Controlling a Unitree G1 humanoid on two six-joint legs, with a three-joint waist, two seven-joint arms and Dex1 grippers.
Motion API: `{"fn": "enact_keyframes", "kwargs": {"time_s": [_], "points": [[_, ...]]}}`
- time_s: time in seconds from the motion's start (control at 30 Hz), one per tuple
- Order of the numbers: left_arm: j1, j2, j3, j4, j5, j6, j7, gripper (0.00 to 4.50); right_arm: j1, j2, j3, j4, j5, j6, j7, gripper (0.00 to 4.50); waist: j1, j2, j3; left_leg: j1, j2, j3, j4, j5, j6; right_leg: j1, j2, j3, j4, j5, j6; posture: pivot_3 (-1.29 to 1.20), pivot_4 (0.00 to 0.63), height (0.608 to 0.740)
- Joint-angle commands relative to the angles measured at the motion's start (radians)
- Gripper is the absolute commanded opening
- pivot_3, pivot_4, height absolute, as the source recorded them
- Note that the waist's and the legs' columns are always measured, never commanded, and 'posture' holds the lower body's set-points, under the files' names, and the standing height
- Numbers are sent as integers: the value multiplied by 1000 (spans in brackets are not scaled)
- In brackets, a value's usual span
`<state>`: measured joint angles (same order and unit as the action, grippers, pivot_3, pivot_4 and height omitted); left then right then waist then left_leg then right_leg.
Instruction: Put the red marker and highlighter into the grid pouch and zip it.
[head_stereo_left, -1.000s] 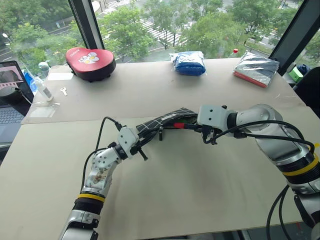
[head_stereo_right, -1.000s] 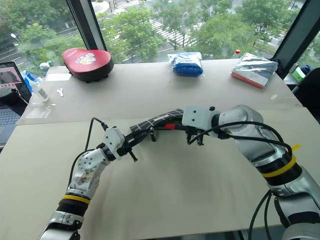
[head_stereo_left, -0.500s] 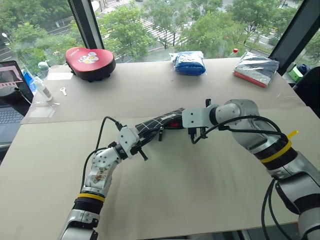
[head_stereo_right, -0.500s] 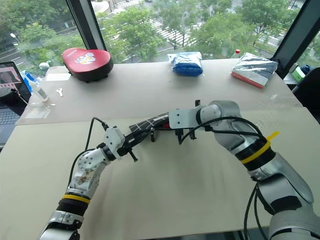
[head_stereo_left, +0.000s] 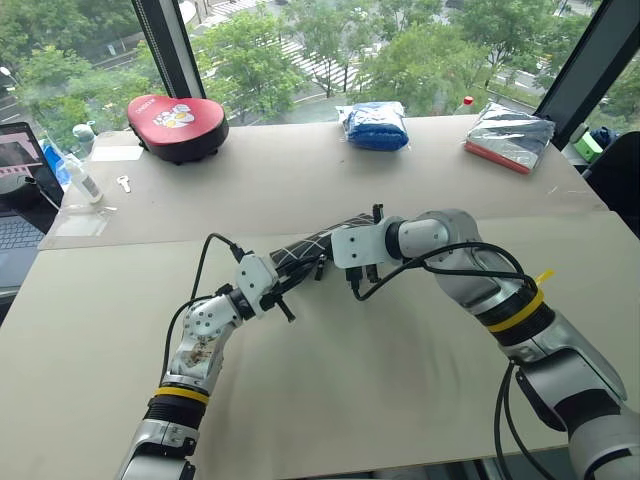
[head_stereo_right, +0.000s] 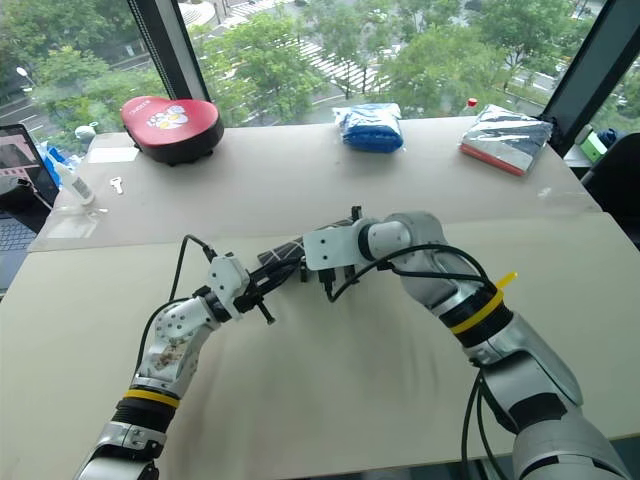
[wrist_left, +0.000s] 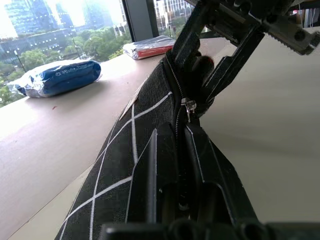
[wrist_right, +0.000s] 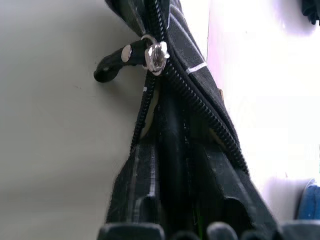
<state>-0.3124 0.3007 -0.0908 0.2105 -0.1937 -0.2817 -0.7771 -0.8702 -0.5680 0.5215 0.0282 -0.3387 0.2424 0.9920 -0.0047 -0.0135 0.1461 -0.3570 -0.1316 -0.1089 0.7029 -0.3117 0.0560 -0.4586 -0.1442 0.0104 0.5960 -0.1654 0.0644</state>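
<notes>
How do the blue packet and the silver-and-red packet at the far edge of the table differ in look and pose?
The blue plastic-wrapped packet is plump and rounded, lying near the middle of the far edge; the silver foil packet with a red edge is flatter, shiny and crinkled, lying toward the right corner, skewed to the table edge. The blue one is one colour throughout; the silver one has a red strip along its near side. Both lie flat on the beige table, untouched.

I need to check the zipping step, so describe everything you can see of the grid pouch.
The grid pouch is a long, flat black fabric case crossed by thin white lines. It hangs lifted off the beige table between both arms. The left gripper is shut on one end, and the right gripper sits at the zipper edge. The black zipper is partly open, and its silver slider carries a black pull strap.
</notes>
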Motion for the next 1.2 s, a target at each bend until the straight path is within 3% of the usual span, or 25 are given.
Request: {"fn": "enact_keyframes", "kwargs": {"time_s": [0.03,0.27,0.4,0.5,0.57,0.63,0.73,0.83,1.2], "points": [[-10,-3,2,-10,-4,-21,-4,0,-12,-12,-85,-16,15,33,-15,2729,0,0,0,0,0,0,0,0,0,0,0,0,0,0,0,0,150,740],[-11,-3,2,-7,-3,-23,-3,0,31,-132,-277,-96,230,105,135,2729,4,0,0,0,0,0,0,0,0,0,0,0,-1,0,0,0,150,740],[-8,-2,3,-8,-3,-24,-1,0,162,-255,-422,-258,484,291,314,2729,12,0,0,0,0,-1,-1,0,0,0,0,0,-1,0,0,0,150,740],[-4,2,6,-10,-5,-24,-3,0,304,-289,-511,-401,665,465,343,2729,14,0,0,0,1,-1,-2,0,0,0,0,0,-1,0,0,0,150,740],[-5,4,7,-9,-6,-24,-4,0,354,-246,-527,-477,757,595,283,2729,13,0,0,0,2,0,-1,0,0,1,0,0,-1,1,-1,0,150,740],[-6,5,7,-7,-8,-23,-5,0,368,-121,-519,-522,811,734,138,2729,8,0,0,0,4,2,-1,0,0,0,1,0,-1,2,-3,0,150,740],[-7,4,3,-8,-7,-20,-5,0,341,55,-481,-490,791,900,-75,2729,8,0,0,3,7,3,-1,1,-2,2,3,1,-1,4,-6,0,150,740],[-7,3,-1,-12,-8,-16,-8,0,316,153,-463,-456,776,962,-199,2729,15,0,0,2,6,3,0,1,-2,1,4,1,0,8,-5,0,150,740],[-9,-2,-3,-28,-7,-5,0,0,267,238,-282,-323,677,883,-390,2729,10,0,0,2,6,3,0,1,-2,0,6,1,-1,9,-4,0,150,740]]}}
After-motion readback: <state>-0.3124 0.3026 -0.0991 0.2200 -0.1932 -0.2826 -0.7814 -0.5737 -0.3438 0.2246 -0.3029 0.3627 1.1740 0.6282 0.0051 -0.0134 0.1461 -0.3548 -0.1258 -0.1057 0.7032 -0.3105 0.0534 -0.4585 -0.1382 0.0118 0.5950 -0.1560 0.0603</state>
